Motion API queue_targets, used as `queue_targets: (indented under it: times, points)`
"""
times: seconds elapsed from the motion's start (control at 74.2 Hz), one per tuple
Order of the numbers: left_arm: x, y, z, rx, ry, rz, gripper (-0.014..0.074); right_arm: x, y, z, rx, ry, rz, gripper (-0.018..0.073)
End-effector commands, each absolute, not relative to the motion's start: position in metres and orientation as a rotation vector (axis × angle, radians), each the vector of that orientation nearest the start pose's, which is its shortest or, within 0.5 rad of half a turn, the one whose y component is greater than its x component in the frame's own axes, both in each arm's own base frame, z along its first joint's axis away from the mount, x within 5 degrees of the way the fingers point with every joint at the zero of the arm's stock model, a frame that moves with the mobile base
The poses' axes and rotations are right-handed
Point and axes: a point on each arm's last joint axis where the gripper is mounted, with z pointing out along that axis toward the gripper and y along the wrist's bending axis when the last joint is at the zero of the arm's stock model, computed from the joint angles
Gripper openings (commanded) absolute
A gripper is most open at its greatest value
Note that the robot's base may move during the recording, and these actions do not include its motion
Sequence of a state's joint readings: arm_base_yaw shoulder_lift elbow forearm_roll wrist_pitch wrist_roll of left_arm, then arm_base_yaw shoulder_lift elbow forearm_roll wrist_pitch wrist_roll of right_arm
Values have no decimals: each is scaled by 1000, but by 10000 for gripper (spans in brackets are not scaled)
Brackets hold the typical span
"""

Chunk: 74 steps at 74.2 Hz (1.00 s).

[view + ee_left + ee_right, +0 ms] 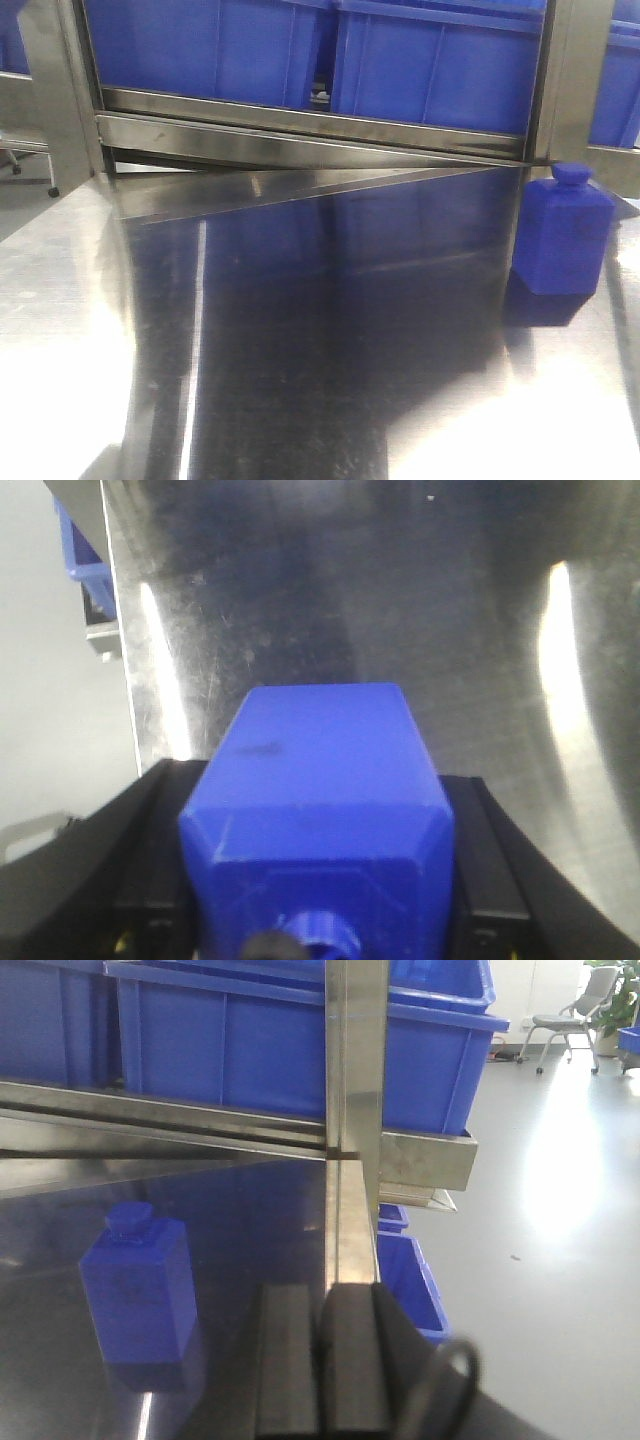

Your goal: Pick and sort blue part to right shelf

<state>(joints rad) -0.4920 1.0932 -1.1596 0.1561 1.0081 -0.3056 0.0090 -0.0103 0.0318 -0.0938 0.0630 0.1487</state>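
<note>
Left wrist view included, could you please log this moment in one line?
left gripper: shut on blue part | right gripper: shut, empty | second blue part: upright on table

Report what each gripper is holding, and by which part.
The left gripper clamps a blue part by the opposite sides of its body. The right gripper is shut and holds nothing.

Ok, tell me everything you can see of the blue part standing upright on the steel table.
The blue part is a bottle-shaped block: a boxy body with bevelled shoulders and a short round knob on top. It looks like matte plastic. It stands upright on the steel table, toward its right side, just before the right shelf. Only the table touches it.
</note>
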Motion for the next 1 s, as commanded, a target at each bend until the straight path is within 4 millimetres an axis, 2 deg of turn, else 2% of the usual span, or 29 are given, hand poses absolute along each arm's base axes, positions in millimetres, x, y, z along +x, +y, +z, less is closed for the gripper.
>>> queue_targets:
  times: [0.0,0.162,0.31,0.593,0.701,0.863,0.943,0.984]
  points:
    - [173,-82,394,267,2244,-238,258,53,1,217,28,1401,52,60]
    - [143,-67,383,265,2098,-299,258,52,1,224,42,1387,68,60]
    - [118,-55,368,262,1965,-351,258,48,0,242,47,1387,65,60]
    - [97,-46,348,259,1798,-414,257,55,1,289,35,1445,84,67]
    - [97,-47,345,261,1767,-426,257,66,5,306,1,1503,120,177]
    - [97,-47,346,267,1748,-421,257,90,17,323,-88,1617,199,503]
    - [97,-47,346,271,1747,-414,257,103,26,329,-145,1667,240,604]
    - [97,-47,346,271,1747,-414,257,110,31,330,-170,1701,255,622]
